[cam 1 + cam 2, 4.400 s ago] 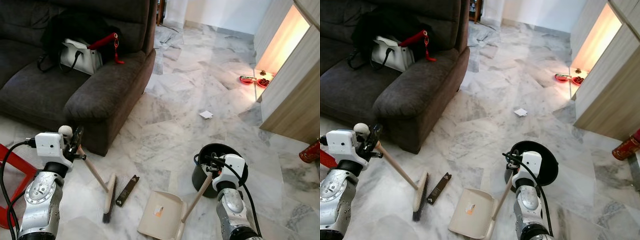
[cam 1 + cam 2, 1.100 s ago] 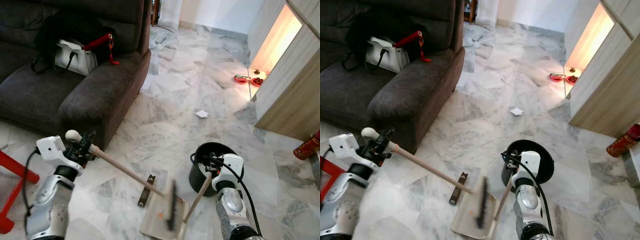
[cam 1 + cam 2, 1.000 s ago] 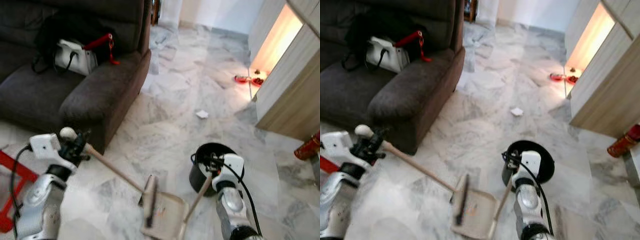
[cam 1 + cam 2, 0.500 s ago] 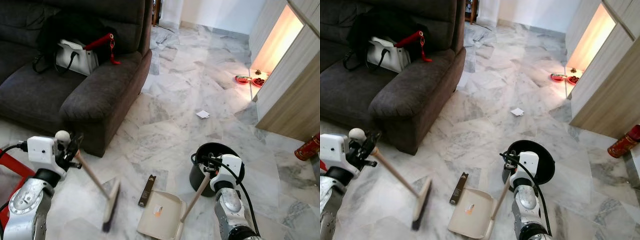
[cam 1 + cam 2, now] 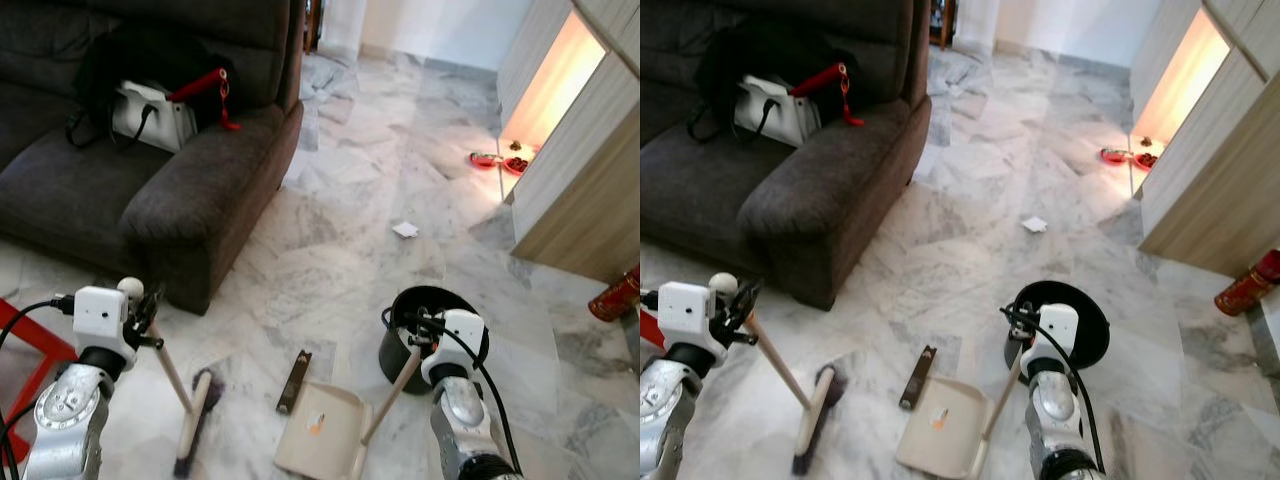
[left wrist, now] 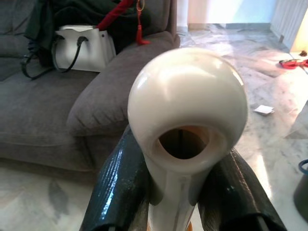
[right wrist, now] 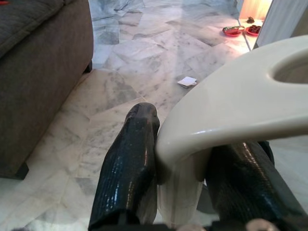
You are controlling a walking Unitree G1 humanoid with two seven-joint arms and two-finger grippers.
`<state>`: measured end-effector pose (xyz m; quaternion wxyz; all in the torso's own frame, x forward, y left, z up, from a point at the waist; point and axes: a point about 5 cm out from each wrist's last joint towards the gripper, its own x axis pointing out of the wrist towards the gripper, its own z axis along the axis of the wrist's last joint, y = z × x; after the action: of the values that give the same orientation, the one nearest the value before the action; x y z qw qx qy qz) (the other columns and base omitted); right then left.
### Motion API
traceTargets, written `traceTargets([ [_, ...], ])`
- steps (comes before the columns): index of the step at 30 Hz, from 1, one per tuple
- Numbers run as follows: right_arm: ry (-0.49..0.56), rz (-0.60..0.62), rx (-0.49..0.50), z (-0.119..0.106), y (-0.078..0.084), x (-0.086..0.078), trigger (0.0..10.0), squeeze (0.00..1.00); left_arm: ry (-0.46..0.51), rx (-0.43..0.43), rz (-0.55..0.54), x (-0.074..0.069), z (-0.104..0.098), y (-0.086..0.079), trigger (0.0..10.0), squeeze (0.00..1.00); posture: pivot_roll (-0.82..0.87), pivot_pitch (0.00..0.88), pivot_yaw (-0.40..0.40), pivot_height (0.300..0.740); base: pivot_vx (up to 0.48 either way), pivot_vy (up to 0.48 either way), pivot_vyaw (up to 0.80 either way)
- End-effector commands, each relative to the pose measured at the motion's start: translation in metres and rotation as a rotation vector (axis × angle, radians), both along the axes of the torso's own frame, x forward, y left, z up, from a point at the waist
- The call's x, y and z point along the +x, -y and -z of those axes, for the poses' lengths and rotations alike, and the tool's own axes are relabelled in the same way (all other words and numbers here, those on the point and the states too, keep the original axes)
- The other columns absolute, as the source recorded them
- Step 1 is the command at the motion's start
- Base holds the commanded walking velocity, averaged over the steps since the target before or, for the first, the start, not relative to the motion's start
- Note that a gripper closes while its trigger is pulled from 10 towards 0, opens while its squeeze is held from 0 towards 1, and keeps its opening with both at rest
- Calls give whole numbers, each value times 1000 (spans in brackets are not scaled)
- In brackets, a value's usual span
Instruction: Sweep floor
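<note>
Left tool (image 6: 180,192) clamped on the broom (image 5: 170,365) handle, brush head down on the floor (image 5: 340,260) left of the dark strip (image 5: 293,381); right tool (image 7: 185,178) clamped on the dustpan (image 5: 325,432) handle, pan flat beside the black bin (image 5: 425,330). Risk of shoving the strip lengthwise past the pan mouth, or of nudging the pan off line. Could also bump the bin if the dustpan handle tips right.

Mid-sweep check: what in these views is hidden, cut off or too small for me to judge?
- Black bin: inside is dark, and the right gripper blocks part of its rim in the eye views.
- Broom: its bristles are blurred.
- Red frame: cut by the left edge.
- White scrap: too small to identify.
</note>
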<state>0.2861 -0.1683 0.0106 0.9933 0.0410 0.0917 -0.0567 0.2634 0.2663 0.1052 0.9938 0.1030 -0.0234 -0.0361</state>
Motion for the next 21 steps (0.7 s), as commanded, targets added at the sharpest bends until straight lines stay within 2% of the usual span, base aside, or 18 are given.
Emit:
traceTargets([
  [1,1,13,-21,0,9,-2,10000,0,-10,38,-14,1,4,-2,10000,0,121,78,-141,740,0,0,0],
  [3,-1,10,-21,0,9,-2,10000,0,8,32,-18,2,4,-1,10000,0,119,79,-143,740,0,0,0],
  [5,-1,8,-22,0,9,-2,10000,0,42,-9,-39,4,1,2,10000,0,119,79,-146,740,0,0,0],
  [7,2,7,-22,0,8,-1,10000,0,80,-74,-47,7,-1,6,10000,0,117,83,-148,740,0,0,0],
  [8,5,5,-22,-1,8,-1,10000,0,118,-172,-64,10,-6,8,10000,0,115,85,-150,740,0,0,0],
  [13,7,2,-23,-2,8,0,10000,0,153,-311,-65,15,-10,15,10000,0,110,91,-152,740,0,0,0],
  [17,5,4,-25,-1,9,-1,10000,0,142,-350,-49,16,-9,17,10000,0,110,96,-152,740,0,0,0],
  [18,4,4,-26,-1,10,-1,10000,0,120,-417,-36,16,-7,18,10000,0,111,100,-151,740,0,0,0],
  [21,3,4,-26,0,9,-2,10000,0,106,-461,-18,16,-6,19,10000,0,111,102,-150,740,0,0,0],
])
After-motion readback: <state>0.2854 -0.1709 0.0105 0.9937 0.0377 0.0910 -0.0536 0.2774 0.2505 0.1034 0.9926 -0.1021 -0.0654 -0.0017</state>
